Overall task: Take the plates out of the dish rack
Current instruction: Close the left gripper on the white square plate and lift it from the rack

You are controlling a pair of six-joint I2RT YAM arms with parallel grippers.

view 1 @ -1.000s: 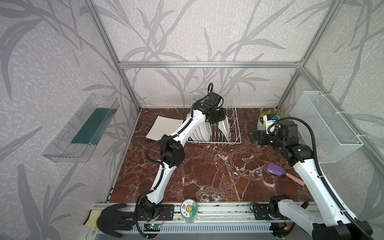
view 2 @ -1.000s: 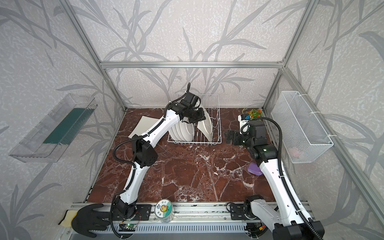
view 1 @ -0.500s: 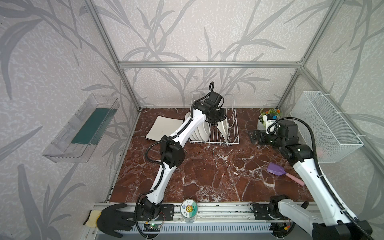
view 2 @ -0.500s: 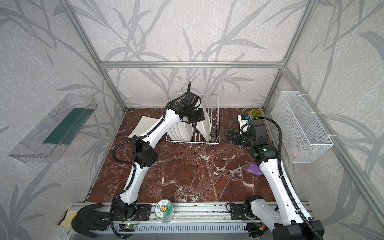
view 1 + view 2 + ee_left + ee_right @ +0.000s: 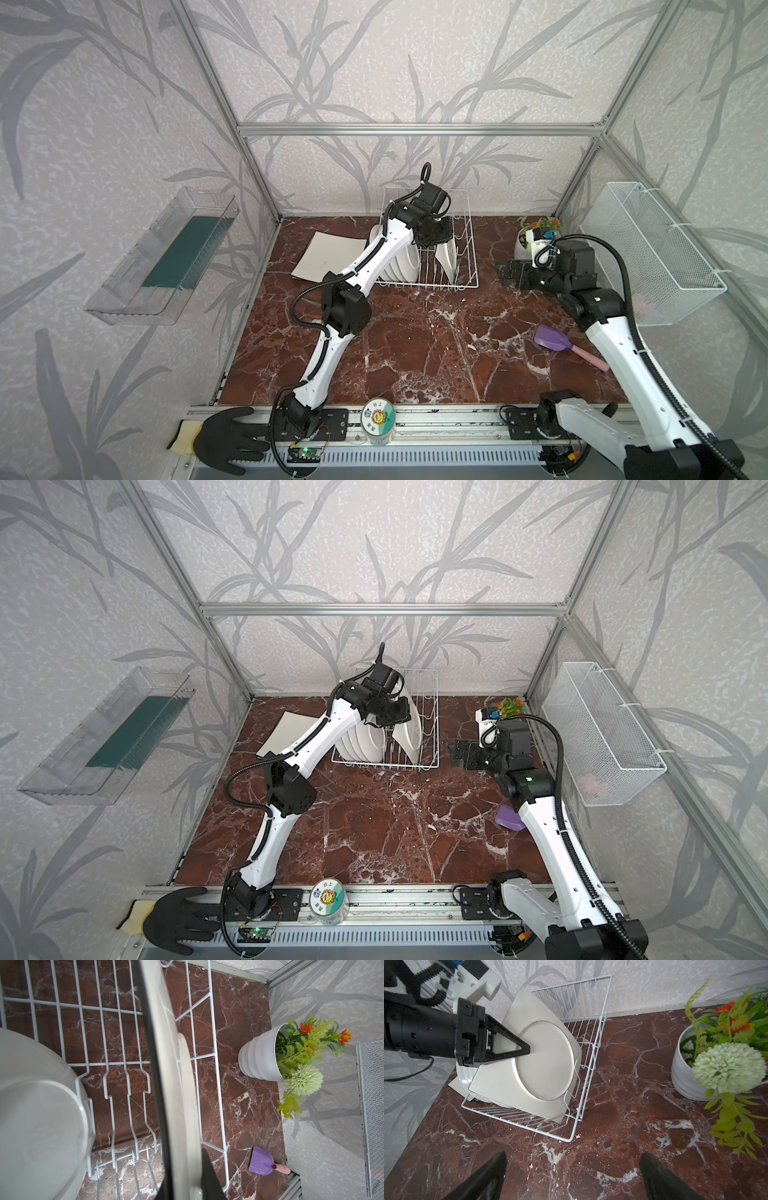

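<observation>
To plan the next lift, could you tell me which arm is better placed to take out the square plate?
Left, probably: left jaws are shut on the square plate in the dish rack; right jaws stand open over the table.

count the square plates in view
2 square plates: one stands in the dish rack, pinched by the left claw; one lies flat on the table left of it. Others may be hidden.

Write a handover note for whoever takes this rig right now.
Left gripper: jaws shut on the square cream plate, which stands tilted in the dish rack.
Right gripper: jaws open, empty, over the table right of the rack.
Done: one unloaded plate lies flat left of the rack.
Left: the gripped plate, then the round plates standing at the rack's left end.
</observation>
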